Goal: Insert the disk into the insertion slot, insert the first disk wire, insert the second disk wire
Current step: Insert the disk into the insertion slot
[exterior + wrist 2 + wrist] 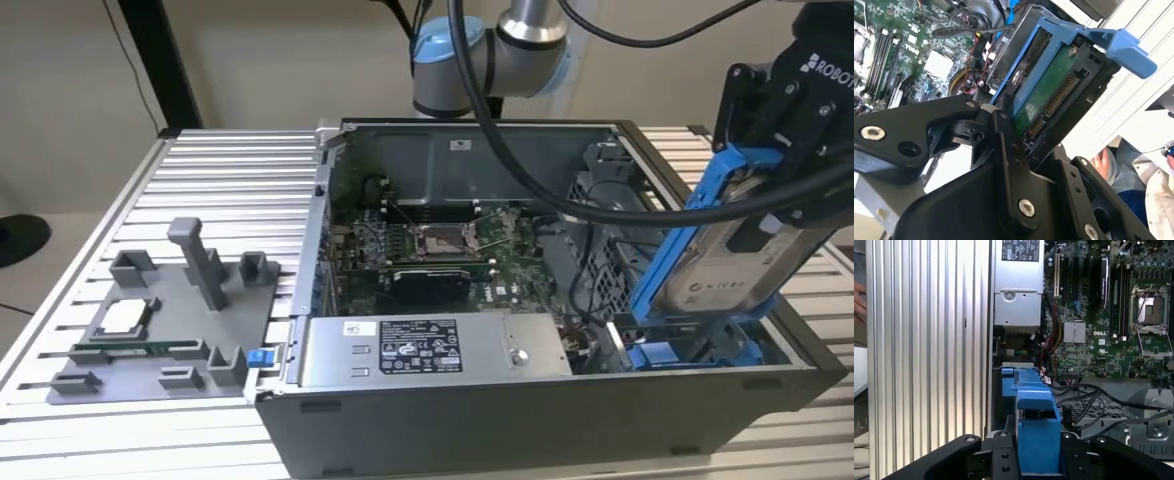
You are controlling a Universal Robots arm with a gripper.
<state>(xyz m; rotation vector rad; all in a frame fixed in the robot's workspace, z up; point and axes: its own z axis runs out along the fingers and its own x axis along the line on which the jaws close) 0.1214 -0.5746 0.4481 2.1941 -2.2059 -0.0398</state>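
Observation:
My gripper is shut on the disk, a silver drive with a white label in a bright blue carrier frame. The disk hangs tilted, with its lower end just above the insertion slot at the front corner of the open computer case, on the exterior view's right. The slot is grey sheet metal with blue tabs. In the second wrist view the disk shows its green board and connector between my black fingers. The first wrist view looks along the blue carrier toward the slot's blue tab.
A grey labelled power-supply box fills the case front beside the slot. The motherboard lies behind it. Loose red and black wires hang near the bay. A grey fixture tray sits on the ribbed table. A person's hand is nearby.

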